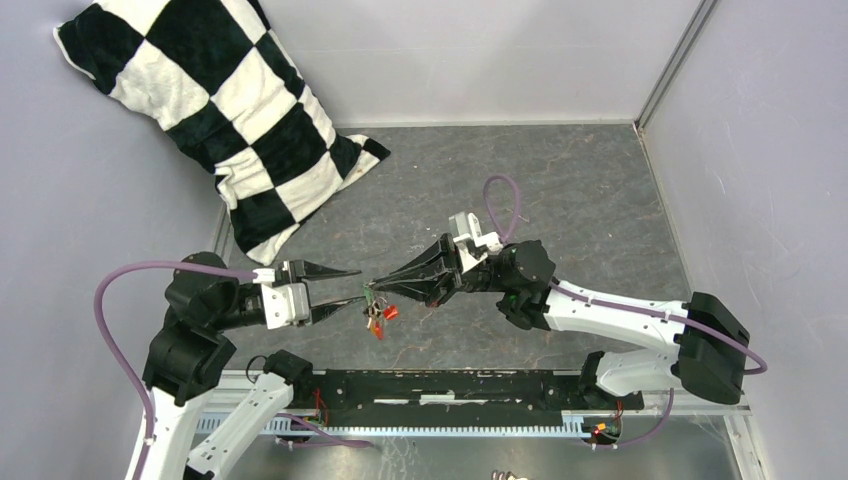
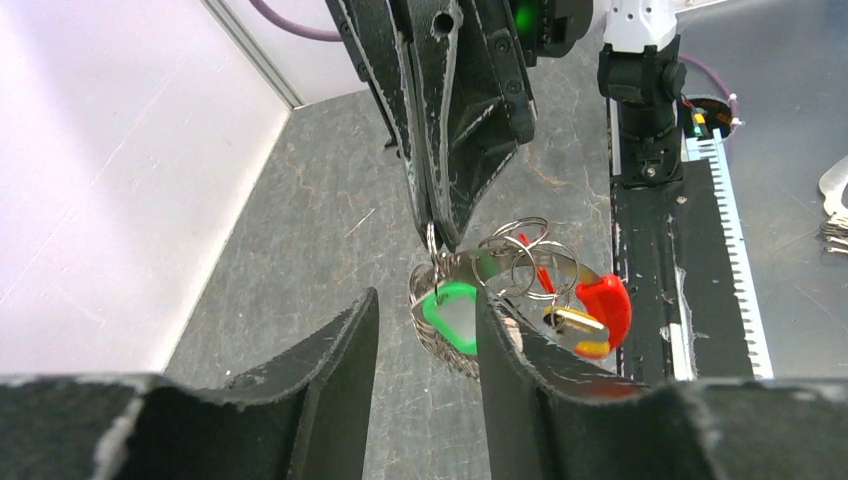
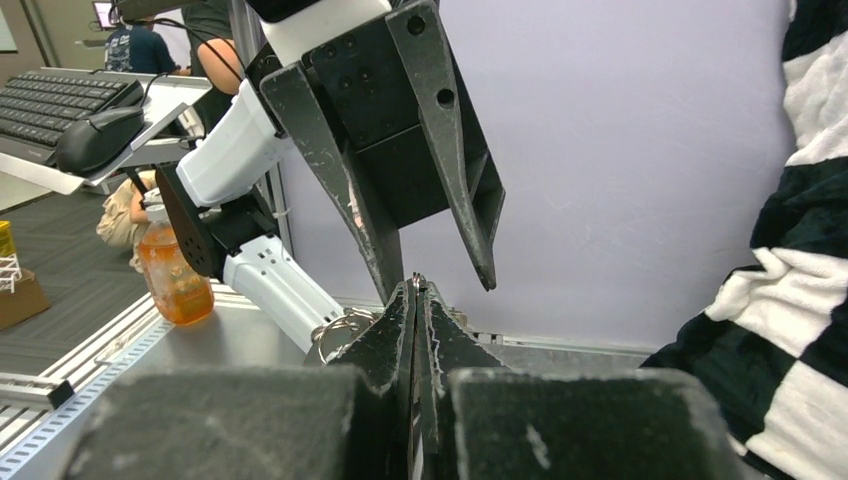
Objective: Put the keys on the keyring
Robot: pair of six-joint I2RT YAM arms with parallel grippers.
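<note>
green, red, yellow keys [image 2: 450,312]; silver keyring [image 2: 436,346]; black-white checkered pillow [image 1: 230,110]

A robotics lab inside an office. A left arm [image 1: 195,345] and a right arm [image 1: 620,315] are bolted to a slotted metal rail [image 1: 450,430] at the near edge of a dark bench [image 1: 580,180], walled by plain pale panels [image 1: 480,50]. Outside the cell are a person [image 3: 150,45], a keyboard [image 3: 50,100], a mouse [image 3: 95,140], an orange bottle [image 3: 178,270] and grey carpet [image 3: 60,230].
</note>
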